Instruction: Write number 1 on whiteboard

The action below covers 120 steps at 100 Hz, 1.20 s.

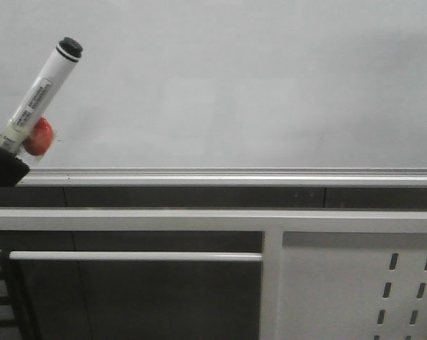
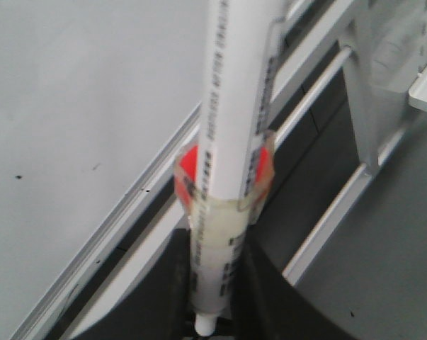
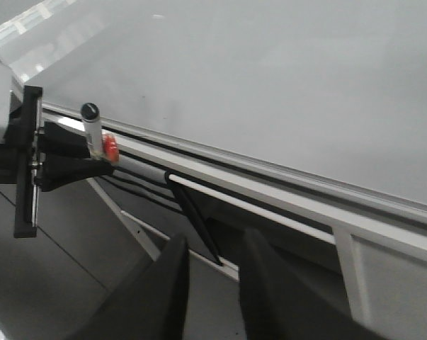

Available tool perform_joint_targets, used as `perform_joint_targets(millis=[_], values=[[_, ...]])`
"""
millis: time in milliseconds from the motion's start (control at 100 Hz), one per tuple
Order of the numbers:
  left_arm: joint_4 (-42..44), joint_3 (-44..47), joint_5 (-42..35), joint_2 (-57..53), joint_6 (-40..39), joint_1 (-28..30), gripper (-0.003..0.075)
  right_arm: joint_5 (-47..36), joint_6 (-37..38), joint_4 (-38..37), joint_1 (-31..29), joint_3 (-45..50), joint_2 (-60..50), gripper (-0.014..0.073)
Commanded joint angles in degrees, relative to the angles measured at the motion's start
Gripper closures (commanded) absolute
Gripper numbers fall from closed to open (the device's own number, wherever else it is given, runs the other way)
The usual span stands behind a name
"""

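Against the whiteboard (image 1: 234, 78), left pincer (image 1: 4, 152) clasps marker (image 1: 40, 92) tilted up-right.

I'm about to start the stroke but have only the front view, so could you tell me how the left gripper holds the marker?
Observer: In the left wrist view, the left gripper is shut on the lower end of the marker, where clear tape wraps the barrel.
Operator: Thank you. Where is the right gripper, please?
Observer: The right gripper is open and empty, and it is not touching the whiteboard.
Operator: Is anything written outside my frame?
Observer: No stroke shows in either wrist view. The left wrist view shows only a few tiny dark specks on the board.
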Motion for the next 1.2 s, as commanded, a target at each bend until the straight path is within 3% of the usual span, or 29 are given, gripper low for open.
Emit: perform_joint_targets(millis=[0,360,560,760,1010,1190], values=[[1.29,-3.02,1.17,-1.03,-0.05,-2.5,0.0738,-4.76,-0.15,1.52,1.03,-3.37,2.2,0.0435],[6.04,-6.88,12.11,-1.03,-0.05,-10.62,0.0738,-5.42,-0.15,10.02,4.23,-5.43,8.1,0.0421],[5.91,-12.06,18.29,-1.03,-0.05,-11.44,0.0738,-9.29,-0.15,17.03,6.86,-8.3,13.58,0.0228],[5.91,-14.9,24.27,-1.03,-0.05,-11.44,0.0738,-10.23,-0.15,21.57,11.54,-13.94,20.34,0.0225],[3.27,-14.9,27.43,-1.03,0.03,-11.59,0.0738,-12.54,-0.15,34.21,14.91,-17.21,28.24,0.0224],[3.27,-14.9,27.32,-1.03,1.81,-16.04,0.0738,-12.89,-0.15,41.28,15.0,-17.3,31.91,0.0224]])
